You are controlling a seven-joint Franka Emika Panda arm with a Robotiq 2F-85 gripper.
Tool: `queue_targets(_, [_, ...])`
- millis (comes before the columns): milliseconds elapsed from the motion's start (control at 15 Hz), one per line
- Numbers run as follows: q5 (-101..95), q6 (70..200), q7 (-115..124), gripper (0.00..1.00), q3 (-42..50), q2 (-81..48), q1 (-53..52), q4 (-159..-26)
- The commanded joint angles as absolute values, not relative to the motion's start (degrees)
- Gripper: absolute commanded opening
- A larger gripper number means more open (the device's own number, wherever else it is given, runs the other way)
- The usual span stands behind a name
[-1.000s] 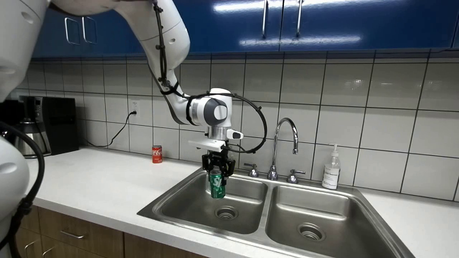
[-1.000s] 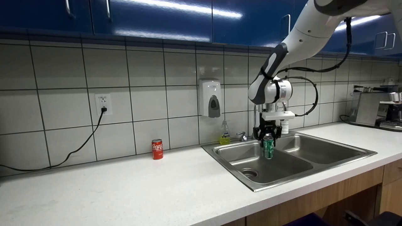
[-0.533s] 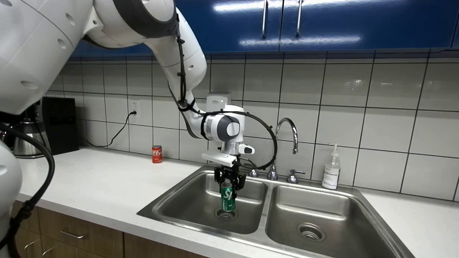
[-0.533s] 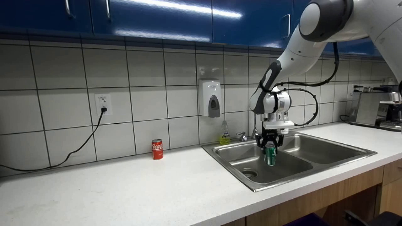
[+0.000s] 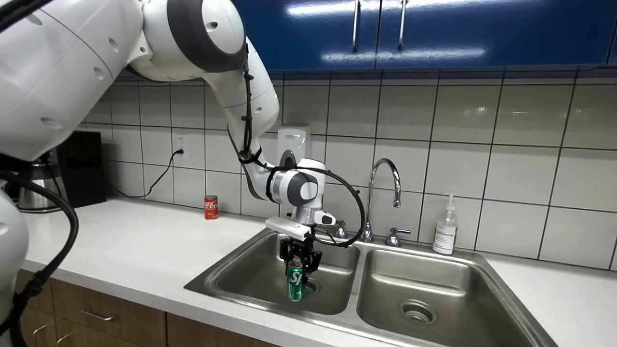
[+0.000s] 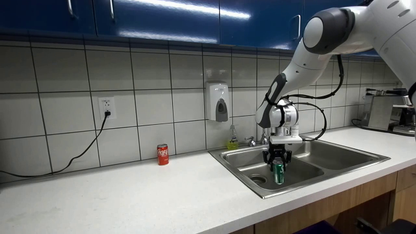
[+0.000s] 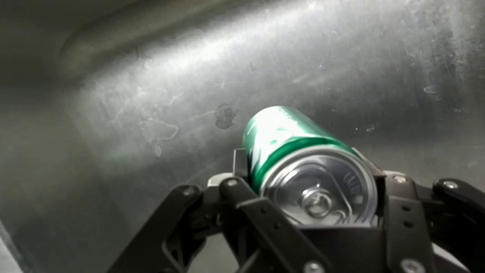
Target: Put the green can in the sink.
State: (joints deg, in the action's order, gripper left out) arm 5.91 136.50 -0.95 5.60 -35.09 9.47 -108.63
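Step in hand, as I judge it: the set-down, the carry being done. I find the gripper clamped on the green can, its fingers bearing on either side. The can is held nearly upright inside the sink, in the left basin as both exterior views show it, near the drain. Whether its base touches the basin floor I cannot tell from my station. (The red can, noted standing on the counter well apart from the sink, is outside this job.) The next move calls, in my opinion, for a short, straight descent if any gap is left, then a gentle spread of the fingers once the base is seated, and a clean lift away. Let go early, the can could tip and roll.
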Motion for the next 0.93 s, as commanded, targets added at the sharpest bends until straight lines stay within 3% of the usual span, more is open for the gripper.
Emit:
queue_targets(0, [7.0, 134.6, -2.2, 0.39, 4.0, -35.9, 10.5, -107.9])
queue_targets(867, [7.0, 136.0, -2.0, 0.39, 2.8, -38.5, 10.1, -108.9])
